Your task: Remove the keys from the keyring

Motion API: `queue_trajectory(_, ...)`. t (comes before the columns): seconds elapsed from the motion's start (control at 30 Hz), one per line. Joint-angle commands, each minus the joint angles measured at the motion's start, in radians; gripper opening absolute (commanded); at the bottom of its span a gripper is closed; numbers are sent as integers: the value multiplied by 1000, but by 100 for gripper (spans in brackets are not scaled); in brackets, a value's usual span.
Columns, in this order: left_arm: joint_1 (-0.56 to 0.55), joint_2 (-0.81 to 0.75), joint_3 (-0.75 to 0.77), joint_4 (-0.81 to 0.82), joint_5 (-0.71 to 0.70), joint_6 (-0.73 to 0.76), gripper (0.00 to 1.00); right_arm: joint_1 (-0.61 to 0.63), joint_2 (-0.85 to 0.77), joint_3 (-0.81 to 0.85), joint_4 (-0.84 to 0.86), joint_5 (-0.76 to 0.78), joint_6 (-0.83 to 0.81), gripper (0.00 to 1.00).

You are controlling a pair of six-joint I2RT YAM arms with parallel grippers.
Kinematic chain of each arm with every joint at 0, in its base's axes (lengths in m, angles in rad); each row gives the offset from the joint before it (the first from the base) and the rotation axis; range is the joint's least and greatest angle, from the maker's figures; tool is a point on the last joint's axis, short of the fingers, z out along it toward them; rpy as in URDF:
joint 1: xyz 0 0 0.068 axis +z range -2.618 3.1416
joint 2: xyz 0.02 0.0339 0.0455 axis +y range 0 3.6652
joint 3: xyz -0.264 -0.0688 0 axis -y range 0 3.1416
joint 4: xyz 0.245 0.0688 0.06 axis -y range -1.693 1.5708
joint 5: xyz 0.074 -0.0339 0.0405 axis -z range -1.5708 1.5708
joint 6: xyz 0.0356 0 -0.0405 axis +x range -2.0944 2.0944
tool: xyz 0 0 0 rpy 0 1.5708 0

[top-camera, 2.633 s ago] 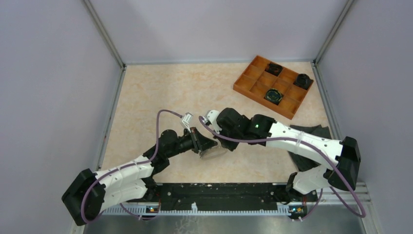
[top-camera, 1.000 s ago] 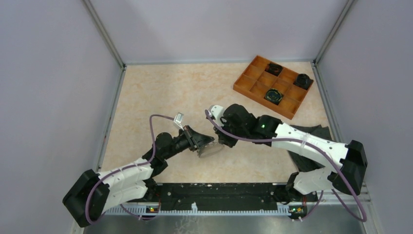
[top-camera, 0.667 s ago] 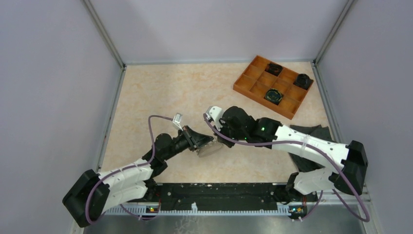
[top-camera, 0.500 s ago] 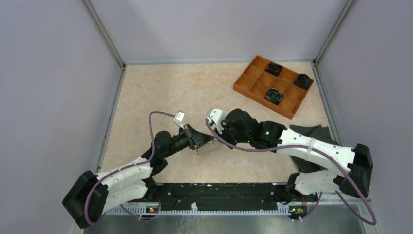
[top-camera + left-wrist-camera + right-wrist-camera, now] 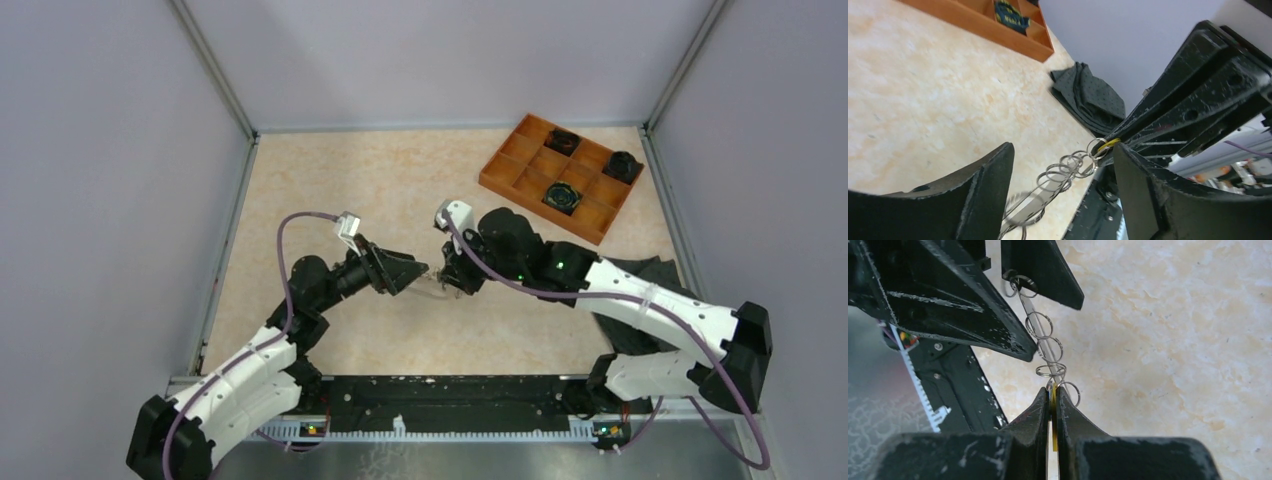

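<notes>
My right gripper (image 5: 1053,389) is shut on the thin yellow tag (image 5: 1053,405) of the keys, well above the tabletop. A chain of small steel rings (image 5: 1040,327) runs from the tag toward my left gripper (image 5: 1055,332). In the left wrist view the rings (image 5: 1068,167) hang free between the wide-open fingers of my left gripper (image 5: 1063,150), touching neither. The chain ends low in a larger grey toothed loop, the keyring (image 5: 1018,215), which is blurred. A flat metal strip (image 5: 1045,192) lies along the chain. From above the two grippers (image 5: 410,270) (image 5: 452,280) face each other, tips close together.
An orange compartment tray (image 5: 520,185) with dark parts in some cells stands at the back right. A dark folded cloth (image 5: 650,270) lies under the right arm. Grey walls close in the marbled table (image 5: 350,190) on three sides.
My left gripper has opened and let go of the ring chain, and the left arm has moved up and slightly to the left. The right gripper kept its hold and shifted slightly up.
</notes>
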State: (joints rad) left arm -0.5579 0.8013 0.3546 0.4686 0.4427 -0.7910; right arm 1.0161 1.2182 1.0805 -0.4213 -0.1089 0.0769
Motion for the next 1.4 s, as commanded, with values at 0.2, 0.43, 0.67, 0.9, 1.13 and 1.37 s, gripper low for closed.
queue_trajectory(0.2,83,-137,-49,116,-36,152,89,-66,-104,68,120,-95,147,0)
queue_trajectory(0.43,131,-34,-114,367,80,52,92,-68,-154,59,163,-156,123,0)
queue_trajectory(0.67,130,-3,-126,545,191,25,88,-68,-173,85,88,-308,16,0)
queue_trajectory(0.9,130,-239,-124,408,237,80,85,-67,-174,150,-72,-333,-72,0)
queue_trajectory(1.13,129,-324,-44,291,255,146,80,-57,-202,185,-152,-456,-168,0)
queue_trajectory(1.37,128,-171,85,433,451,90,74,18,-195,232,-257,-489,-250,0)
